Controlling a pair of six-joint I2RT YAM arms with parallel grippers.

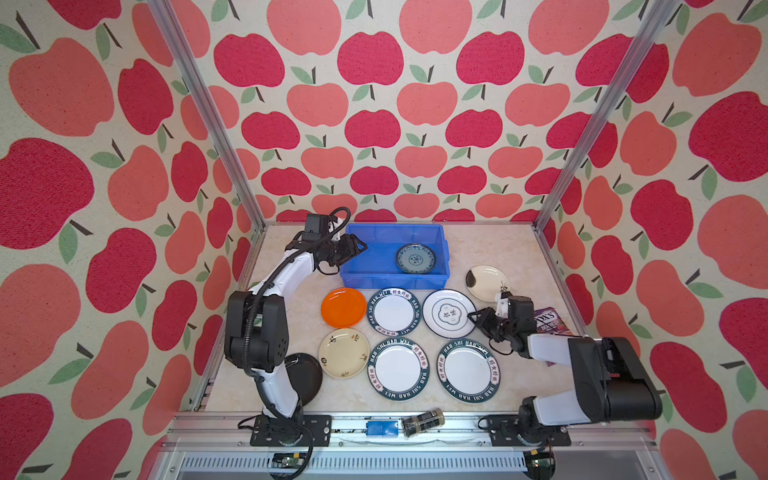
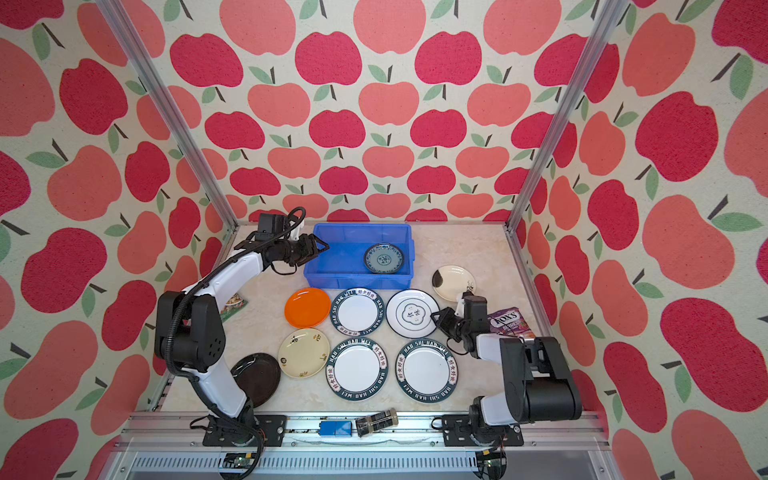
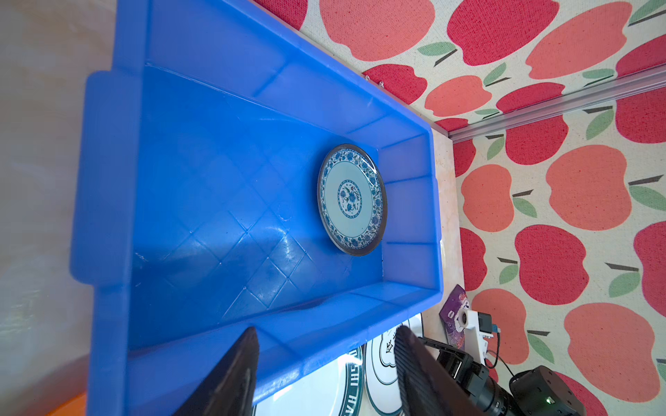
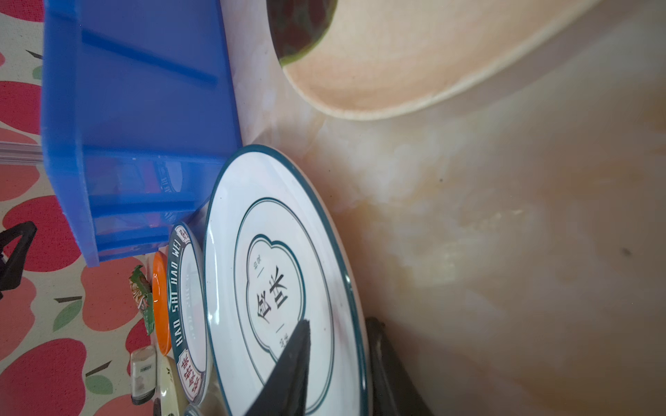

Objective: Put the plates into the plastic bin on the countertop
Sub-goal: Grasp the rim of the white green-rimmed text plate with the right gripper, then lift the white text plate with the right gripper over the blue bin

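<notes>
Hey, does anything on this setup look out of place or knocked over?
Yes. A dark jar lies on its side on the front aluminium rail, beside a small blue box, off the countertop. The black plate sits apart at the front left corner, partly hidden behind the left arm.

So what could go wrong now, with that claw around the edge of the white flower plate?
The right claw straddles only the rim of the flower plate, so it might tilt or slip when lifted. That plate lies beside a lettered plate, which could get nudged. The left claw hangs open at the blue bin, so the arms might crowd there.
</notes>
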